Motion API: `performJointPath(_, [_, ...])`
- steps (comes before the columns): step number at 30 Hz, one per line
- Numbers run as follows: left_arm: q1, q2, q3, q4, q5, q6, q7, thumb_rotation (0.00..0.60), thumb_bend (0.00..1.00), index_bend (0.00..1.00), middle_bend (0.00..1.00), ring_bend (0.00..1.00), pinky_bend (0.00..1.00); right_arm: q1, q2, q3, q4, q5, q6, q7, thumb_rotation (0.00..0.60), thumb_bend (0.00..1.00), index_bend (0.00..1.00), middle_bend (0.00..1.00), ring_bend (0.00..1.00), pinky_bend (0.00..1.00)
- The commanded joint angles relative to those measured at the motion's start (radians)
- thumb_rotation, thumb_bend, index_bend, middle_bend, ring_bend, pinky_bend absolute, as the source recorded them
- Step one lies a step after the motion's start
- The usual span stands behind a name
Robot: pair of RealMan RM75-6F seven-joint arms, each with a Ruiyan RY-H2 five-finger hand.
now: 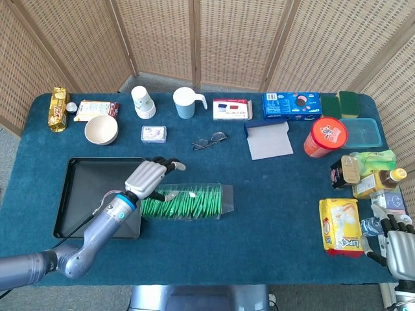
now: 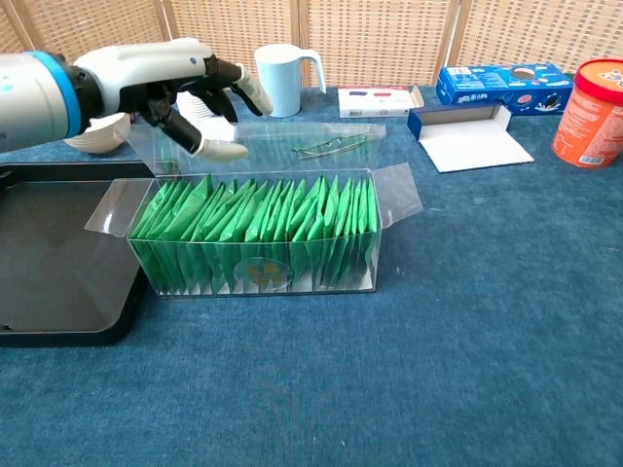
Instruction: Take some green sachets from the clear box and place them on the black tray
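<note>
While the left hand (image 2: pixel 185 83) hovered at the upper left of the chest frame, above the back left corner of the clear box (image 2: pixel 258 233), its fingers were spread and held nothing that could be made out. The box lid appeared raised behind the sachets (image 2: pixel 255 222), and whether a fingertip touched it could not be told. The sachets stood packed upright in a row, filling the box at centre left; none lay on the tray (image 1: pixel 91 188).

The likely trouble, as I judged it, was the tight packing: a pinch might drag out several neighbours or lift the light box whole. A finger catching the lid or an end flap could tip or slide the box.

The tray lay just left of the box, its near corner touching or almost so, giving a short, open path. Behind the box, glasses (image 1: pixel 209 140) and a mug (image 1: pixel 186 102) stood well apart. The right hand (image 1: pixel 401 245) sat at the lower right corner of the head frame, by the bench (image 1: pixel 279 207) edge, its grip unclear.
</note>
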Motion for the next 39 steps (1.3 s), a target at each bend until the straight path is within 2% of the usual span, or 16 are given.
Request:
performJointPath(1, [-0.021,-0.001,-0.016,0.018,-0.035,-0.019,-0.018,0.51,0.3,0.23,0.21,0.25,0.17,0.001,-0.002,-0.001,0.0,0.001,-0.005,0.001,0.505,0.39,0.16,0.22,0.25,0.28])
performJointPath(5, [-0.034,-0.001,-0.026,0.027,-0.069,-0.034,-0.041,0.502,0.3,0.23,0.21,0.26,0.17,0.003,-0.004,-0.003,-0.001,0.001,-0.013,0.003,0.504,0.39,0.16,0.22,0.25,0.28])
performJointPath(13, [-0.067,0.001,-0.05,0.05,-0.147,-0.082,-0.099,0.466,0.3,0.3,0.22,0.27,0.18,0.003,-0.009,-0.005,0.001,0.002,-0.019,0.01,0.505,0.39,0.16,0.22,0.25,0.28])
performJointPath(16, [-0.079,0.005,-0.05,0.059,-0.169,-0.092,-0.109,0.455,0.3,0.3,0.22,0.27,0.18,0.003,-0.011,-0.005,0.003,0.004,-0.023,0.012,0.504,0.39,0.16,0.22,0.25,0.28])
performJointPath(20, [-0.091,0.013,-0.048,0.068,-0.194,-0.102,-0.122,0.406,0.3,0.3,0.22,0.27,0.18,0.005,-0.016,-0.005,0.006,0.003,-0.028,0.013,0.504,0.39,0.16,0.22,0.25,0.28])
performJointPath(25, [-0.108,0.023,-0.043,0.082,-0.223,-0.13,-0.141,0.387,0.3,0.31,0.22,0.27,0.18,0.007,-0.015,-0.002,0.004,0.002,-0.027,0.01,0.503,0.39,0.16,0.22,0.25,0.28])
performJointPath(28, [-0.118,0.023,-0.04,0.091,-0.235,-0.146,-0.155,0.383,0.3,0.34,0.22,0.27,0.18,0.007,-0.015,-0.002,0.002,0.002,-0.026,0.008,0.503,0.39,0.16,0.22,0.25,0.28])
performJointPath(33, [-0.13,0.021,-0.036,0.1,-0.244,-0.156,-0.174,0.373,0.3,0.48,0.22,0.27,0.18,0.003,-0.015,-0.002,0.002,0.002,-0.02,0.008,0.504,0.39,0.16,0.22,0.25,0.28])
performJointPath(39, [-0.142,0.024,-0.032,0.102,-0.252,-0.165,-0.192,0.363,0.3,0.54,0.23,0.28,0.18,-0.001,-0.015,0.0,0.004,0.001,-0.013,0.012,0.503,0.39,0.16,0.22,0.25,0.28])
